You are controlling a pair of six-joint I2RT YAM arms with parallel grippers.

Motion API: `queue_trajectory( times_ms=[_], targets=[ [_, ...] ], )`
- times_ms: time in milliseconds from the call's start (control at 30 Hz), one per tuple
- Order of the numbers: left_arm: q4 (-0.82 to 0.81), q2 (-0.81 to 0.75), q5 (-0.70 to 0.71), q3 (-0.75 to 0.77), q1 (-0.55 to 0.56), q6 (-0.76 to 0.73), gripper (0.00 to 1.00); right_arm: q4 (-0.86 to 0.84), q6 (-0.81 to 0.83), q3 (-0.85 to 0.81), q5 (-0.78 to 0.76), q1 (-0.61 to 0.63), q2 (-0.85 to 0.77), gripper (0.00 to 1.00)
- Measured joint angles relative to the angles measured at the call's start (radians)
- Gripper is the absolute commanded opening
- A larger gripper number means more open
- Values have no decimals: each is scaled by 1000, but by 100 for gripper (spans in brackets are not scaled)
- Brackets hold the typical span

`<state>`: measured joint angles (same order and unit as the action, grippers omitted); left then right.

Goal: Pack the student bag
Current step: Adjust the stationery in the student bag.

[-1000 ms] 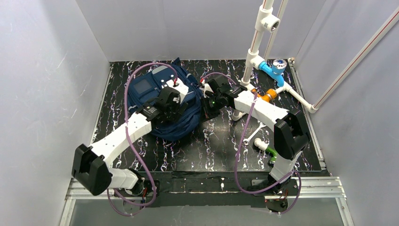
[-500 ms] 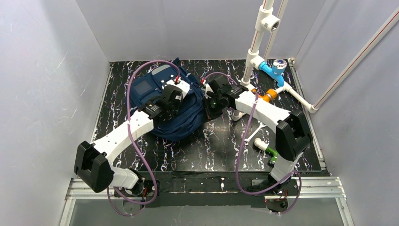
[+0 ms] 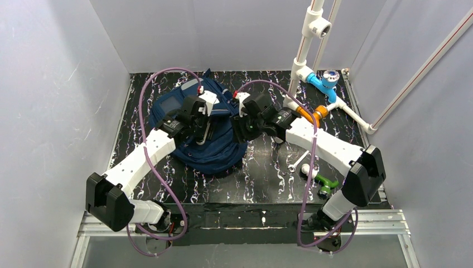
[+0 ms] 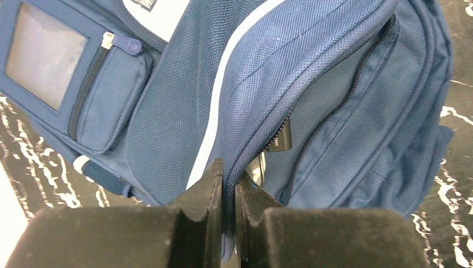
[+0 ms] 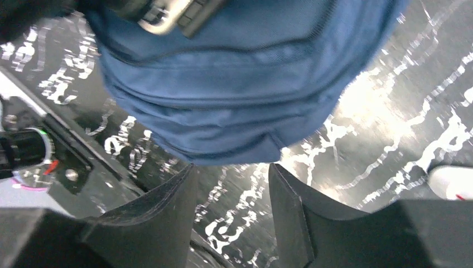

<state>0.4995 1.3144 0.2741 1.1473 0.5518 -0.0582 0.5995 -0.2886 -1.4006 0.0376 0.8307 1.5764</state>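
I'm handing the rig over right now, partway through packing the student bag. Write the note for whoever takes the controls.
Left gripper: shut on a fold of the student bag, beside a zip.
Right gripper: open and empty, over the table at the bag's edge.
Bag: lying on the table, far left part, under the left gripper.
Done: the fold is pinched; the zip beside it looks partly open.
Left: neither gripper holds anything to pack and the bag's inside can only partly be seen, so packing looks not yet done.
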Motion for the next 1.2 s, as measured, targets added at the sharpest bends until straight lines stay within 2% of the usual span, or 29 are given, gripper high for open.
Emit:
queue_trajectory(
  times_ms=[67, 167, 367, 467, 533, 800, 967, 1100, 1200],
  targets=[
    [3, -2, -40, 1, -16, 29, 0, -56, -21, 3, 5, 24, -9, 59],
    [6, -2, -96, 6, -39, 68, 0, -243, -103, 60, 30, 37, -25, 57],
    [13, -3, -146, 14, -58, 106, 0, -577, -270, 118, 19, 54, 71, 24],
    [19, -4, -155, 15, -60, 111, 0, -678, -316, 118, 16, 60, 152, 13],
    [24, -4, -158, 19, -60, 111, 0, -714, -337, 118, 17, 62, 192, 9],
    [32, -7, -168, 32, -66, 116, 0, -780, -354, 112, -21, 91, 286, 9],
    [32, -8, -175, 32, -71, 127, 0, -795, -319, 110, -151, 111, 304, 10],
    [32, -9, -182, 32, -70, 131, 0, -775, -290, 101, -310, 122, 317, 17],
    [32, -13, -185, 32, -71, 133, 0, -756, -264, 101, -366, 117, 317, 21]
  ],
)
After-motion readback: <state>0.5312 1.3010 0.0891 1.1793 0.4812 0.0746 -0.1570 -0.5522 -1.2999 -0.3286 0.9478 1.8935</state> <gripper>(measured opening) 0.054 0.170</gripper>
